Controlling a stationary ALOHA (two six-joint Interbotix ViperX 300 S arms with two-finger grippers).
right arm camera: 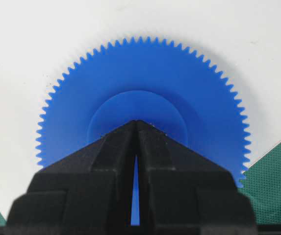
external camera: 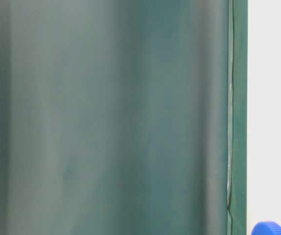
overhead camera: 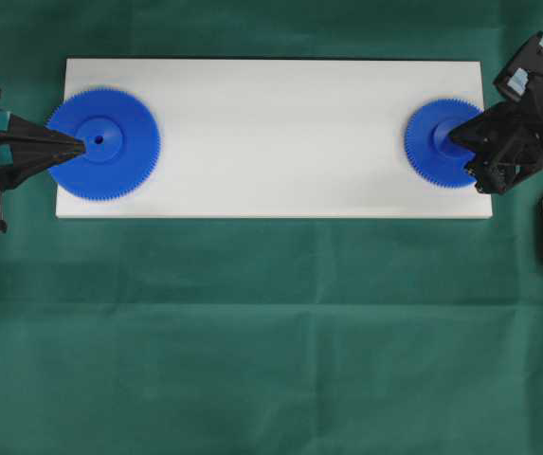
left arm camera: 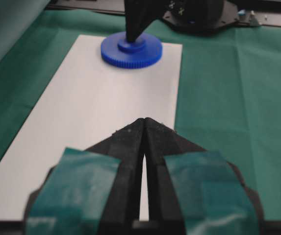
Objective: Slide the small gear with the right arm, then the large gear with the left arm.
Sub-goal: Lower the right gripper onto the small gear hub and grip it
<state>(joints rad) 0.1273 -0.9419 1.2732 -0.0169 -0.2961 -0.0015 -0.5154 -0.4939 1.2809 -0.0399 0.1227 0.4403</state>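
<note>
The large gear lies flat at the left end of the white board. My left gripper, teal-banded, is shut, and its point lies over the left side of the gear's hub; it does not touch the gear. In the left wrist view the left gripper is shut with nothing between its fingers. The small gear lies at the board's right end. My right gripper is shut with its point on that gear's raised hub. The right wrist view has the right gripper over the small gear.
Green cloth covers the table around the board. The board's middle lies bare between the two gears. The left wrist view looks down the board to the small gear under the right arm. A blue gear edge shows at table level.
</note>
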